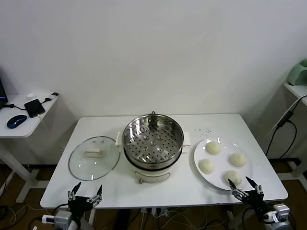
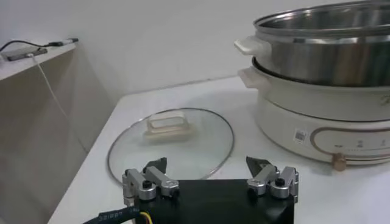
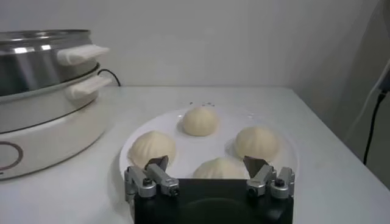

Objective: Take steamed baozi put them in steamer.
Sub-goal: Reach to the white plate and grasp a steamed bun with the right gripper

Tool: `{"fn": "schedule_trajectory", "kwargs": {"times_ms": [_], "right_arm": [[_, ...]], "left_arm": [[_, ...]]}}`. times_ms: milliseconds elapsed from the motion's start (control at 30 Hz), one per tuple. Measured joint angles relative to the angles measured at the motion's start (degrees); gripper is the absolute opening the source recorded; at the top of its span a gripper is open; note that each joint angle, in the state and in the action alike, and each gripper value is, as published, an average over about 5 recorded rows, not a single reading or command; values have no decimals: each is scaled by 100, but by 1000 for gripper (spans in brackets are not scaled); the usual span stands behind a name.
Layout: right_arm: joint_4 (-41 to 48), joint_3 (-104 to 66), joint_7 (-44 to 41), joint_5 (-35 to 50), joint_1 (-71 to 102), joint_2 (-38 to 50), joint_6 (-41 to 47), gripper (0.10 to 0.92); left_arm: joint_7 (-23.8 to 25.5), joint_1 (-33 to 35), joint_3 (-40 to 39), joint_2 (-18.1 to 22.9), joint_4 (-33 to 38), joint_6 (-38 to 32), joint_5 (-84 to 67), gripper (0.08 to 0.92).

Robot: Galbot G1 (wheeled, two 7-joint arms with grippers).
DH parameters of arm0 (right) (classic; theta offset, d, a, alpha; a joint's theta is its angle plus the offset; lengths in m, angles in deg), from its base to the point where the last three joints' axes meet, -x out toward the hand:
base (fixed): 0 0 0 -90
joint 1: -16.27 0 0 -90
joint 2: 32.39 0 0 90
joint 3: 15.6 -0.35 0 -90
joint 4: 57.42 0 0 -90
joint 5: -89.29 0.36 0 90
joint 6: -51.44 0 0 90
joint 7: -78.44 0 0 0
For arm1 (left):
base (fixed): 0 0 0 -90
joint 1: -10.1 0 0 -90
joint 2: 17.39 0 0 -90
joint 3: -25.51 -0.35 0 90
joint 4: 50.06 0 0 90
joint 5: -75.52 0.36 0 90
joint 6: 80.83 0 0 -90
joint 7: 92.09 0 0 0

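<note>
Lid (image 1: 94,157) is off so the steamer (image 1: 153,138) sits ready; four baozi (image 1: 213,148) wait on their plate (image 1: 200,155). Right gripper (image 1: 245,187) hovers near them, left gripper (image 1: 85,194) by the lid, both wide open, empty.

Before us, a white worktop (image 1: 105,191) carries a round glass lid (image 1: 94,157) with a cream handle, lying flat near its left end, and a flat white plate (image 1: 221,152) near its right. We see a side desk (image 1: 19,125) at far left holding a blue mouse (image 1: 16,120) and a dark phone (image 1: 34,107), with cables trailing at far right.
</note>
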Motion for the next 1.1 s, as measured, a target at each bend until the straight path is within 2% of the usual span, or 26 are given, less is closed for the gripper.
{"fn": "schedule_trajectory", "kwargs": {"times_ms": [167, 367, 700, 933, 1100], "right_arm": [[133, -95, -217, -305, -320, 216, 155, 823], [556, -39, -952, -1188, -1184, 717, 261, 823], [1694, 884, -3163, -3361, -3588, 1427, -1, 823], [2515, 2109, -4779, -4769, -5394, 1480, -582, 823], [3055, 3082, -5578, -5452, -6459, 1343, -912, 823]], "left_arm": [[11, -4, 40, 0, -6, -11, 1, 823], [1, -16, 112, 43, -22, -35, 4, 823], [-1, -71, 250, 148, -29, -38, 4, 823], [-6, -49, 339, 226, -42, -39, 4, 823], [-15, -28, 415, 267, -28, -42, -25, 823]]}}
